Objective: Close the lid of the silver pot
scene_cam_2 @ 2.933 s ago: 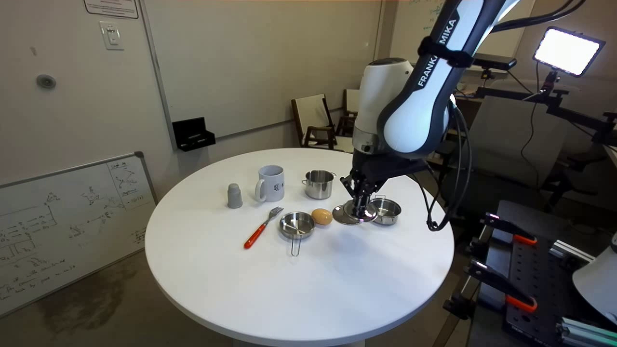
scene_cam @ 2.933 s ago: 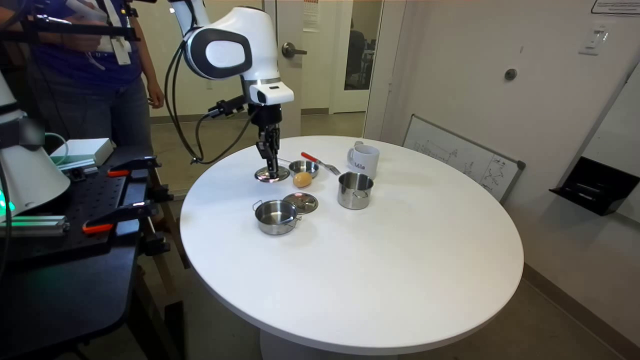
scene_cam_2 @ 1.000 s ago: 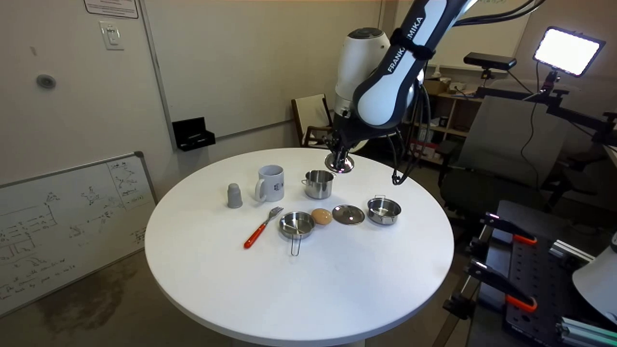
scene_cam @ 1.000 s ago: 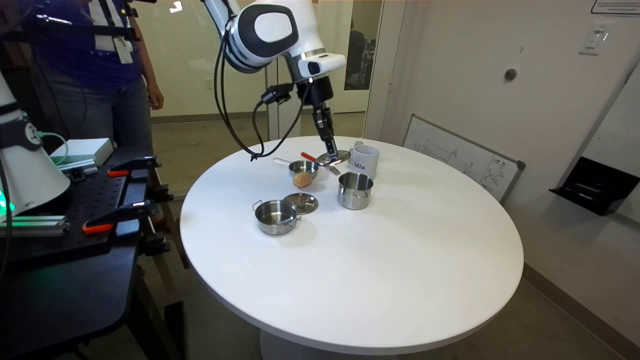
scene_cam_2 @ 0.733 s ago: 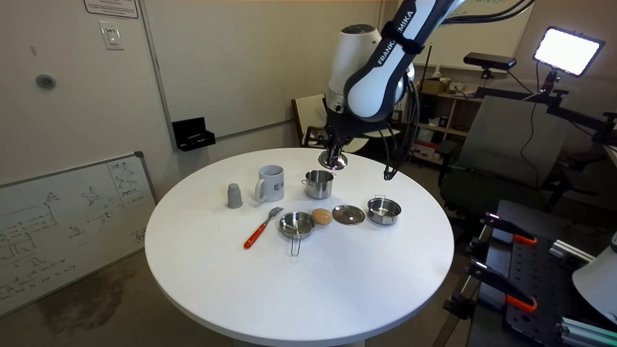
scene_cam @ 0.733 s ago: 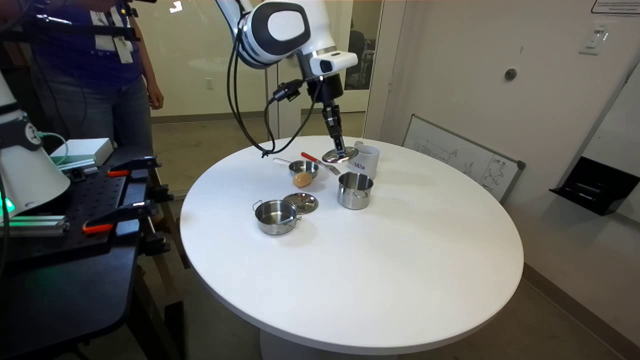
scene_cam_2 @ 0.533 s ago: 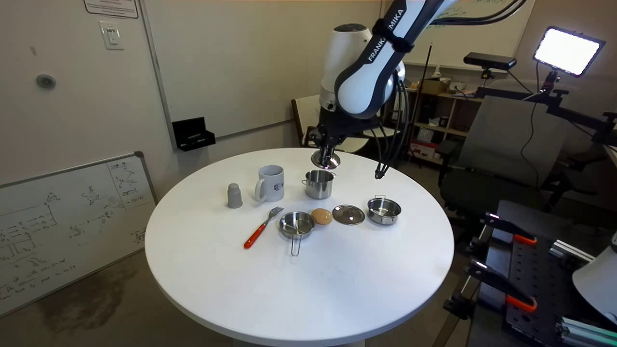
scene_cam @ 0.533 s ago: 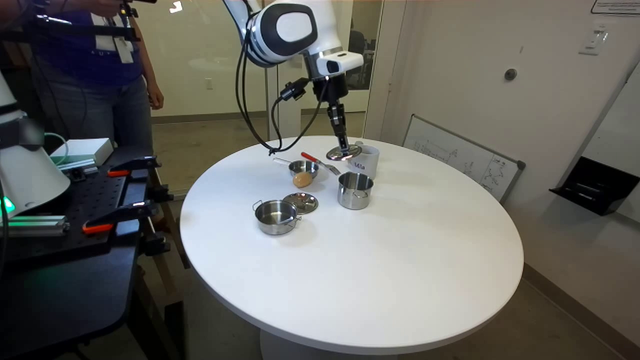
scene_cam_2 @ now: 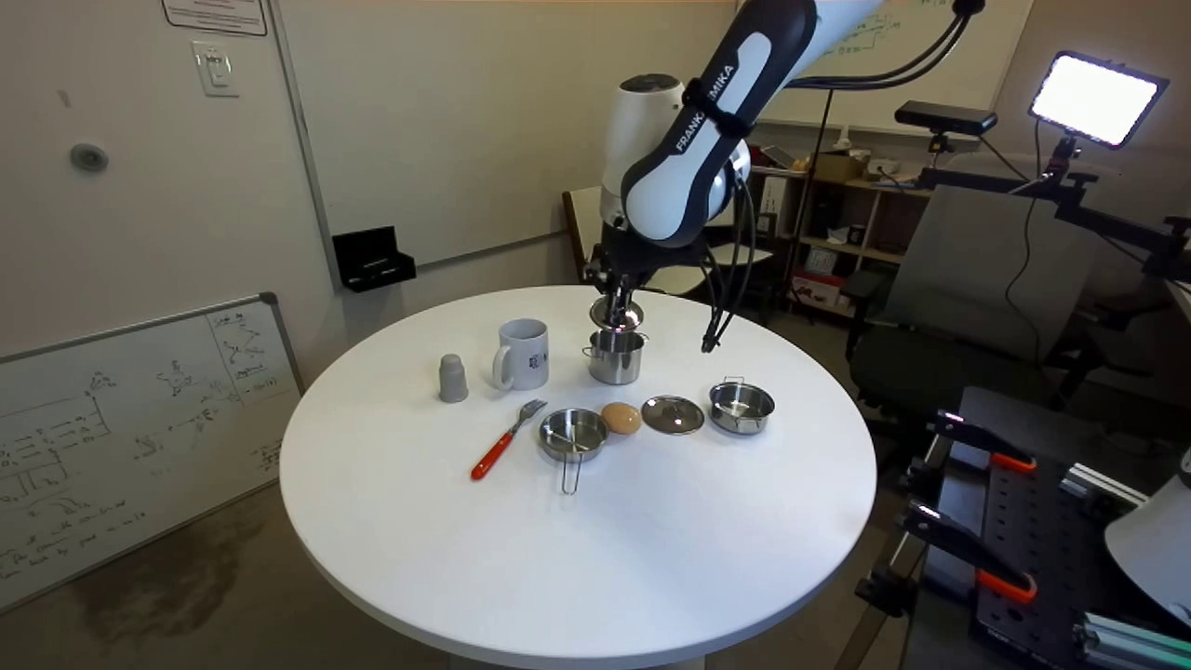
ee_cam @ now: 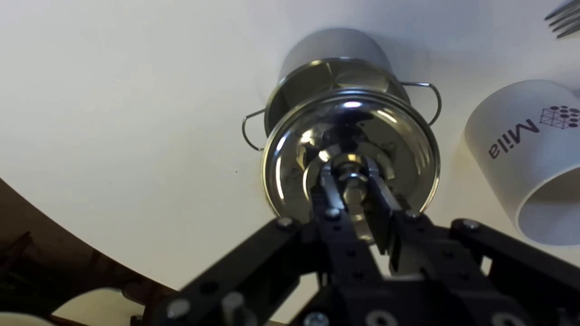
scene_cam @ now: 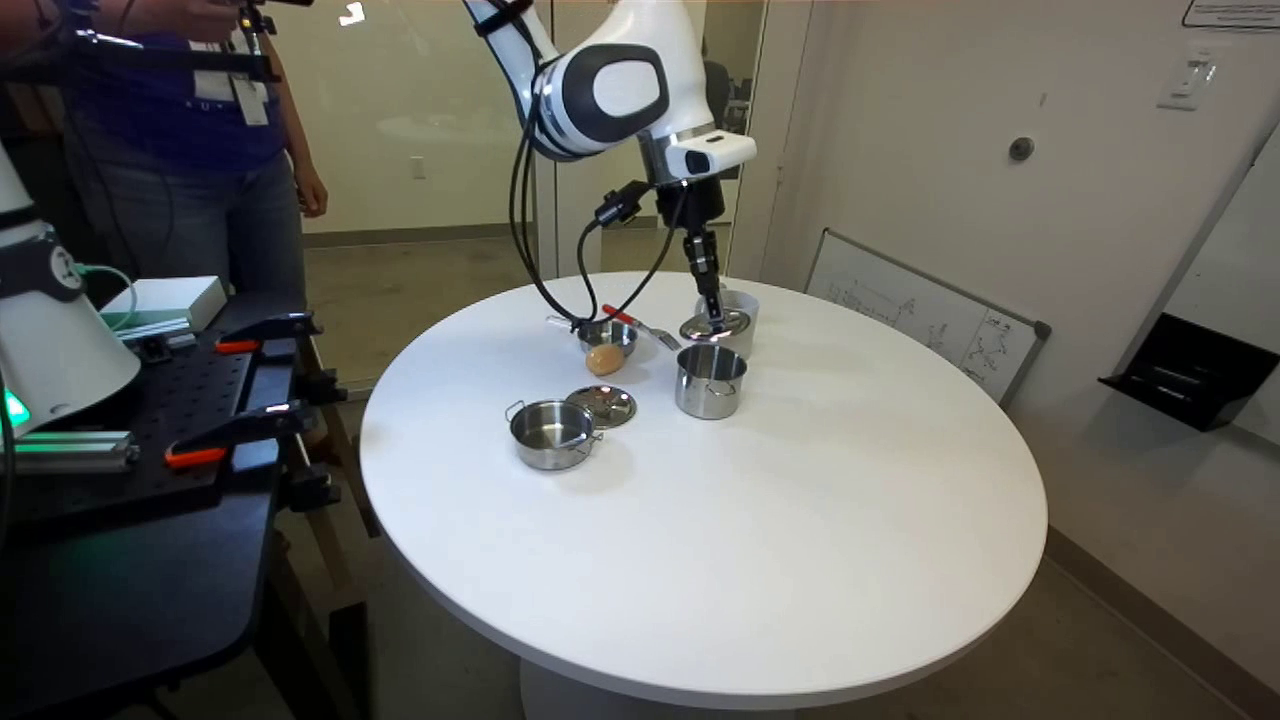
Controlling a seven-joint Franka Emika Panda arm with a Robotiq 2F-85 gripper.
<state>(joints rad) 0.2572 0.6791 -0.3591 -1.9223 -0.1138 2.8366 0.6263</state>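
The lid (ee_cam: pixel 346 120) hangs right under the jaws, above the mouth of the silver pot (scene_cam_2: pixel 615 365) and not yet seated: in both exterior views it appears raised over the rim, and in the wrist view part of the opening shows past its edge. The jaws are drawn in to a narrow gap, filled by the lid's knob (ee_cam: pixel 355 191), which they hold from both sides. Gripping it there likely leaves the whole underside free to meet the rim. The pot stands upright below the jaws, its wire handles (ee_cam: pixel 419 84) out sideways, presumably clear of the descent. The lid is mirror-bright and round, ringed toward its middle, and looks a little tilted; the pot is straight-walled plain steel. Close beside the jaws stands a white mug (ee_cam: pixel 528 156); farther from them on the counter (scene_cam_2: pixel 577 558) rest a fork (scene_cam_2: pixel 507 438), an egg (scene_cam_2: pixel 621 419), a spare lid (scene_cam_2: pixel 672 415) and a shallow two-handled bowl (scene_cam_2: pixel 740 424), likely apart because this step needs none of them.
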